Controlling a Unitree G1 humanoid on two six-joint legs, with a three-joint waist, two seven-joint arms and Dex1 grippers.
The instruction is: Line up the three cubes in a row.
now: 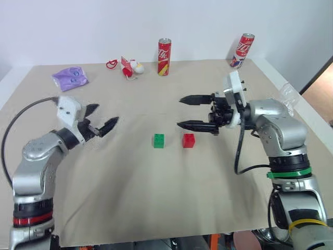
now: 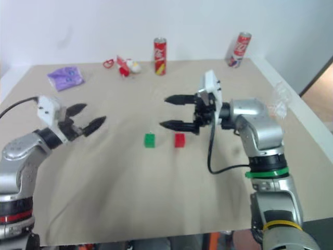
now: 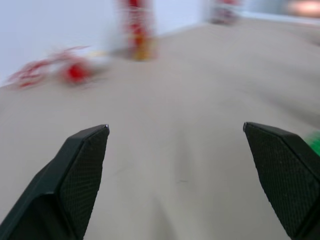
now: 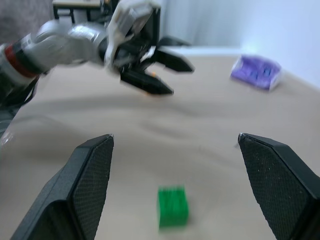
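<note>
Beige tabletop (image 1: 130, 198) beneath us carries a green cube (image 1: 158, 140) just beside a red cube (image 1: 188, 140) near its middle; our left gripper (image 1: 101, 119) and right gripper (image 1: 186, 112) hover apart, fingers spread wide, holding nothing.

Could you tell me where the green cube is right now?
In the left eye view, the green cube sits mid-table, just left of the red cube.
</note>
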